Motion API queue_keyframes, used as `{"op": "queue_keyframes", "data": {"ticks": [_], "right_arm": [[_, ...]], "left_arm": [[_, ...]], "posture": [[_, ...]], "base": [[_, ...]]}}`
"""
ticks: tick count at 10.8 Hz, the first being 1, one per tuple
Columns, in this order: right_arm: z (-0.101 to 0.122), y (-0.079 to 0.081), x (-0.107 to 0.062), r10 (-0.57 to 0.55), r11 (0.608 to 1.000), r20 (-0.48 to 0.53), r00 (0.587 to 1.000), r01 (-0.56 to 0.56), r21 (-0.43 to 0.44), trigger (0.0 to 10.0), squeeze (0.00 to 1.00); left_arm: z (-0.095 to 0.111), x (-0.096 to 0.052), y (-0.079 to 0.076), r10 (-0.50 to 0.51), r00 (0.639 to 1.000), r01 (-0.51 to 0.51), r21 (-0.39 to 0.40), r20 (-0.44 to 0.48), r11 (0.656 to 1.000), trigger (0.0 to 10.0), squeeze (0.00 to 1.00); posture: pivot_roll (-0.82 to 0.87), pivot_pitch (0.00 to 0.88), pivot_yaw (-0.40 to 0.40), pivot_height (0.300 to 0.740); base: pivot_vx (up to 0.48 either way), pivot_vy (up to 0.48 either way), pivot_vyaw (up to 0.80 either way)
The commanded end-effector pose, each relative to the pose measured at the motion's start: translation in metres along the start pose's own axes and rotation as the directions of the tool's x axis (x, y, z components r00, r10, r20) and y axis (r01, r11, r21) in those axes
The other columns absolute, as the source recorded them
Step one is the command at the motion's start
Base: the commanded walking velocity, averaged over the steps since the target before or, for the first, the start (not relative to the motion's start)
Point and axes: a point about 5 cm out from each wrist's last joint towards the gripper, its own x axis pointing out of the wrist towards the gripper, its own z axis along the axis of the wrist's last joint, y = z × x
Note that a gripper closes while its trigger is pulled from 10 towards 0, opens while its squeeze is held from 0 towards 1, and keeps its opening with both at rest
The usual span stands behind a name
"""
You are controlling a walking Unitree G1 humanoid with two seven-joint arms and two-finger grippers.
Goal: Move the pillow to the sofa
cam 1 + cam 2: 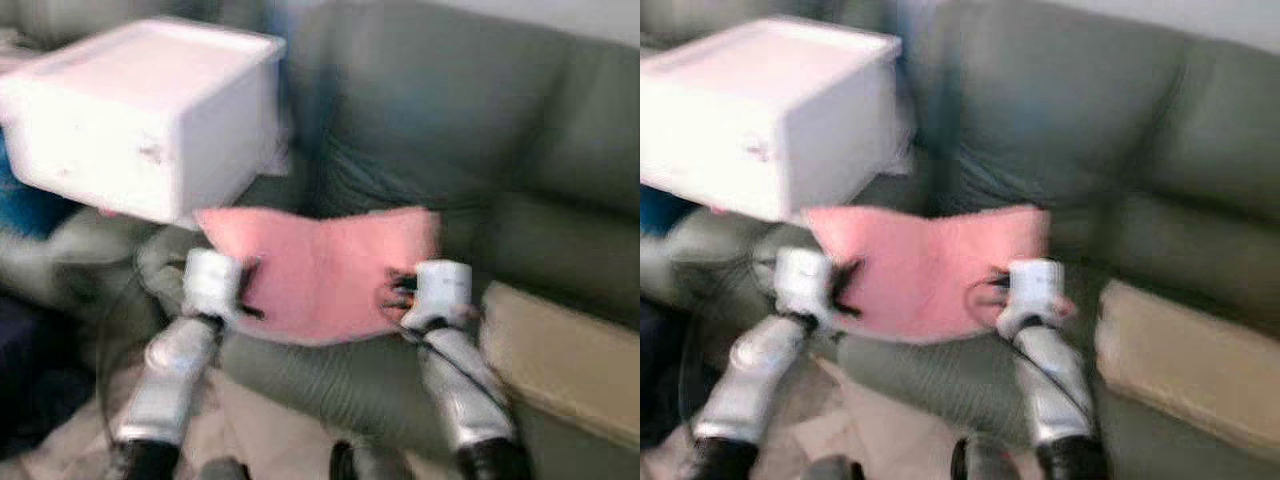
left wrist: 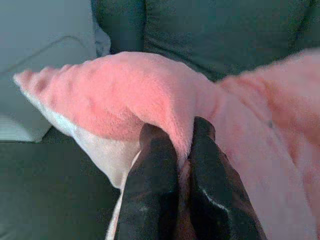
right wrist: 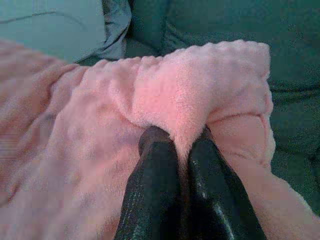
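A pink plush pillow [image 1: 320,270] hangs between my two arms over the seat of a dark green sofa [image 1: 450,120]. My left gripper [image 1: 248,290] is shut on the pillow's left edge, and in the left wrist view its black fingers [image 2: 155,170] pinch a fold of pink fabric [image 2: 125,95]. My right gripper [image 1: 395,292] is shut on the right edge, where its fingers [image 3: 160,170] pinch another fold of the pillow [image 3: 190,95]. The eye views are blurred.
A white plastic box [image 1: 150,115] stands on the sofa at the left, just behind the pillow's left corner. A tan cushion [image 1: 560,365] lies at the right front. Something blue [image 1: 30,205] sits at the far left. The sofa's middle backrest lies beyond the pillow.
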Motion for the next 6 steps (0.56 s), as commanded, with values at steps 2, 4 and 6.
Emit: {"op": "queue_keyframes", "data": {"ticks": [2, 4, 6], "right_arm": [[0.0093, -0.0104, 0.0021, -0.02, 0.999, 0.023, 1.0, 0.021, -0.026, 10.0, 0.0], [0.009, -0.0106, 0.0023, -0.02, 0.999, 0.022, 1.0, 0.02, -0.03, 10.0, 0.0], [0.0084, -0.0095, 0.0023, -0.019, 0.999, 0.018, 1.0, 0.019, -0.031, 10.0, 0.0]], "left_arm": [[0.0078, 0.006, -0.0133, -0.045, 0.998, 0.045, -0.001, 0.034, 0.999, 10.0, 0.0], [0.0087, 0.0063, -0.0149, -0.06, 0.997, 0.06, -0.001, 0.042, 0.998, 10.0, 0.0], [0.0099, 0.0056, -0.014, -0.06, 0.997, 0.06, 0.0, 0.046, 0.998, 10.0, 0.0]], "posture": [[0.01, 0.042, -0.079, 0.74], [0.01, 0.043, -0.079, 0.74], [0.01, 0.044, -0.078, 0.74]], "base": [[0.0, 0.0, -0.8], [0.0, 0.0, -0.8], [0.0, 0.0, -0.8]]}}
